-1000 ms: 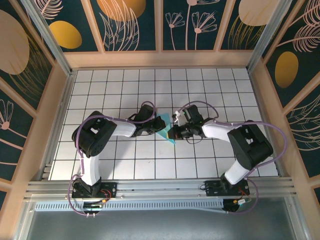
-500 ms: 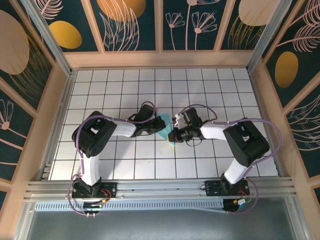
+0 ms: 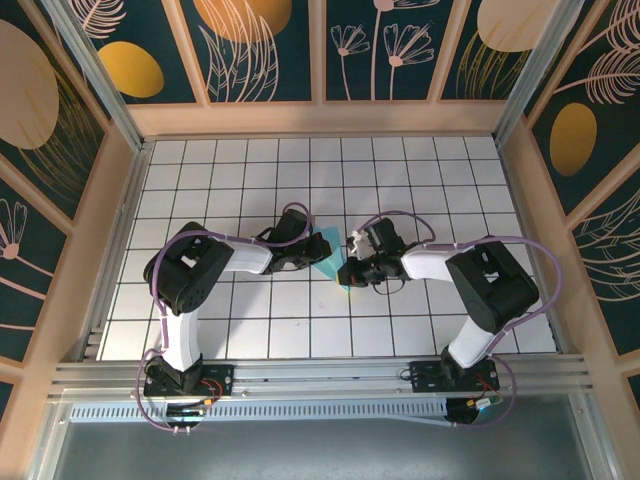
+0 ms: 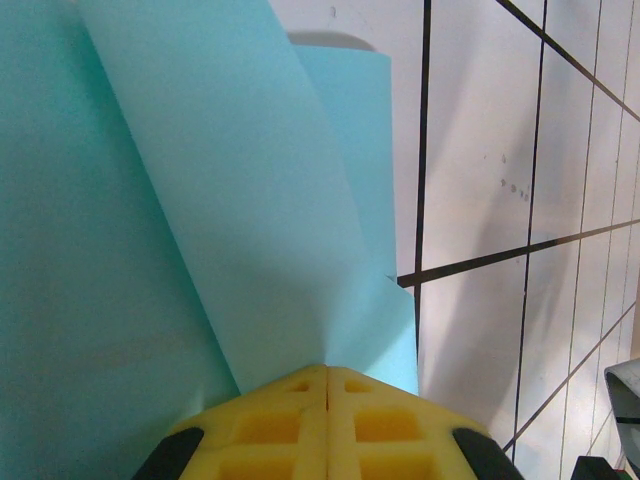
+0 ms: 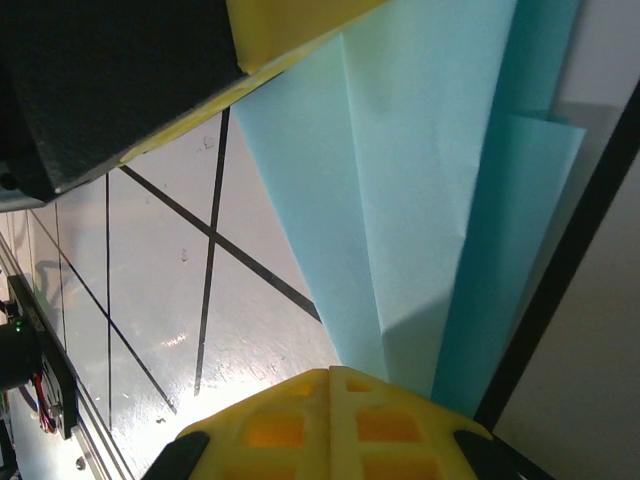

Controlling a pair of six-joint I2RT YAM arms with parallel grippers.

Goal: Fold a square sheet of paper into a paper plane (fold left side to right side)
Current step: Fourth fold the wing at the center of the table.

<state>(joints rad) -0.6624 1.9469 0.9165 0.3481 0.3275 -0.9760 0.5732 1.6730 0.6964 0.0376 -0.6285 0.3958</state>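
The light cyan sheet of paper [image 3: 328,254] lies mid-table, folded into a narrow pointed wedge with layered flaps, much like a paper plane. My left gripper [image 3: 312,258] is at its left edge and my right gripper [image 3: 347,270] at its right, near the pointed end. In the left wrist view the yellow fingers [image 4: 290,420] are shut, and the tips [image 4: 327,368] sit where the paper's [image 4: 150,220] creases converge. The right gripper [image 5: 330,372] is shut too, tips against the paper's [image 5: 420,150] layered edge. I cannot tell whether either one pinches a layer.
The white grid table [image 3: 420,190] is walled by wooden rails [image 3: 320,118] at the back and both sides. Both arms reach inward from their bases [image 3: 185,380] at the near edge. The left gripper's yellow pad [image 5: 290,30] shows at the top of the right wrist view.
The right gripper has slid slightly left and nearer, closer against the paper, and its forearm has shifted with it. The left arm and the paper have stayed put.
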